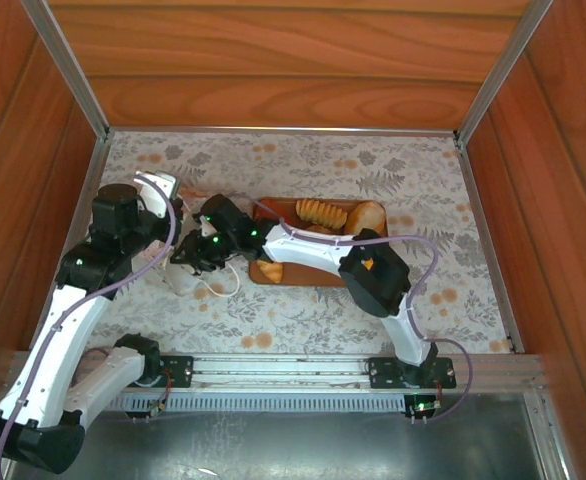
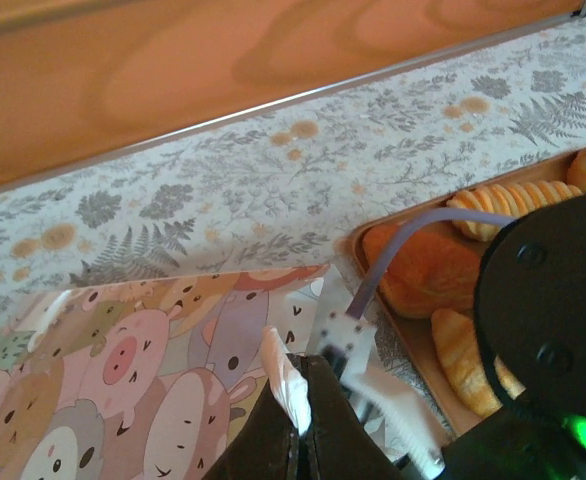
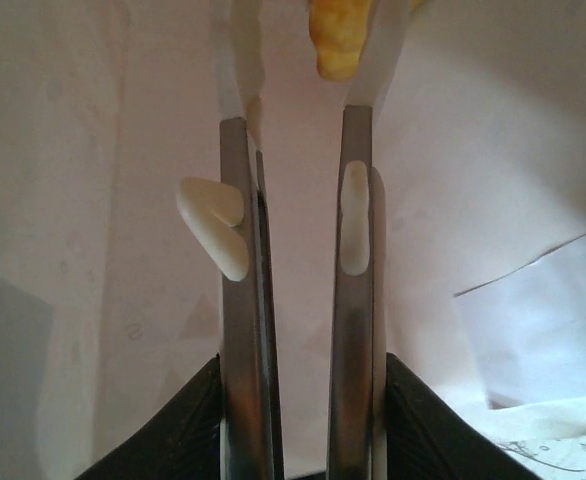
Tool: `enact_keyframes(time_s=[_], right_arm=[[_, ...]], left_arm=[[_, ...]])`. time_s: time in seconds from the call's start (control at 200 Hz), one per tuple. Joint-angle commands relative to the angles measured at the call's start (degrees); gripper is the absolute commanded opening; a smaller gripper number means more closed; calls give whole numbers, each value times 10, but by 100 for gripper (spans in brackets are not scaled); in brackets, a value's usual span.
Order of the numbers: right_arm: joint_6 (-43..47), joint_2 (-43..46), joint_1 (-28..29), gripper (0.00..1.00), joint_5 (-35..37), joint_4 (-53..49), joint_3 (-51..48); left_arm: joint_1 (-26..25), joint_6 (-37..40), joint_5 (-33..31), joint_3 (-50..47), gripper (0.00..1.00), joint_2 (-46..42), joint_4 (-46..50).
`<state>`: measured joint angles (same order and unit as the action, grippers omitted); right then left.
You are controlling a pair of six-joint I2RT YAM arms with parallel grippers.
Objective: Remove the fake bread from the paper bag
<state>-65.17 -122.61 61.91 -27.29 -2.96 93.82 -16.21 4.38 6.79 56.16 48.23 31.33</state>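
Pastries (image 1: 321, 212) are lying on the tray (image 1: 303, 276) in the top view, just to the right of the right gripper (image 1: 197, 250), which is reaching into the paper bag (image 1: 180, 282). At the left wrist, the left gripper (image 2: 305, 400) is pinching the bag's white rim tight (tray lying beyond its tips). At the right wrist, fingers (image 3: 238, 300) are standing narrowly parted inside the bag, one yellow pastry (image 3: 338, 40) sitting between their tips.

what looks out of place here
One fake bread sits inside the paper bag by the right gripper, others on the tray. The bag looks tipped sideways, rim pinched by the left gripper.
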Motion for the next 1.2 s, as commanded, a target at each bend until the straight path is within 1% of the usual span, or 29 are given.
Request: enact_keyframes(time_s=[0.0, 0.065, 0.145, 0.375, 0.545, 0.7, 0.82, 0.905, 1.034, 1.094, 1.194], right_arm=[[-19, -14, 1, 38, -5, 2, 11], [-11, -3, 0, 39, 13, -12, 3], [23, -3, 0, 39, 30, -59, 22], [14, -63, -1, 41, -28, -57, 86], [4, -85, -2, 42, -27, -66, 104], [2, -96, -3, 42, -26, -49, 109], [-3, -123, -3, 43, -47, -50, 134], [-15, -133, -3, 43, -57, -32, 138], [-10, -138, -5, 41, -52, -39, 152], [-9, -138, -7, 38, -50, -40, 152], [-6, -132, -8, 36, -49, -40, 144]], left_arm=[[-3, -10, 10, 2, 0, -3, 1], [-3, -8, 7, 2, 0, -5, 2], [-3, -6, 5, 3, 0, -6, 1], [-3, 1, 22, 7, 0, 2, 1], [-3, -1, 35, 3, 0, 4, 1], [-3, -3, 39, 4, 0, 4, 1], [-3, -3, 43, 5, 0, 7, 1], [-3, -3, 46, 4, 0, 8, 1], [-3, -5, 56, 4, 0, 10, 1], [-3, -5, 59, 4, 0, 10, 2], [-3, -3, 55, 4, 0, 8, 2]])
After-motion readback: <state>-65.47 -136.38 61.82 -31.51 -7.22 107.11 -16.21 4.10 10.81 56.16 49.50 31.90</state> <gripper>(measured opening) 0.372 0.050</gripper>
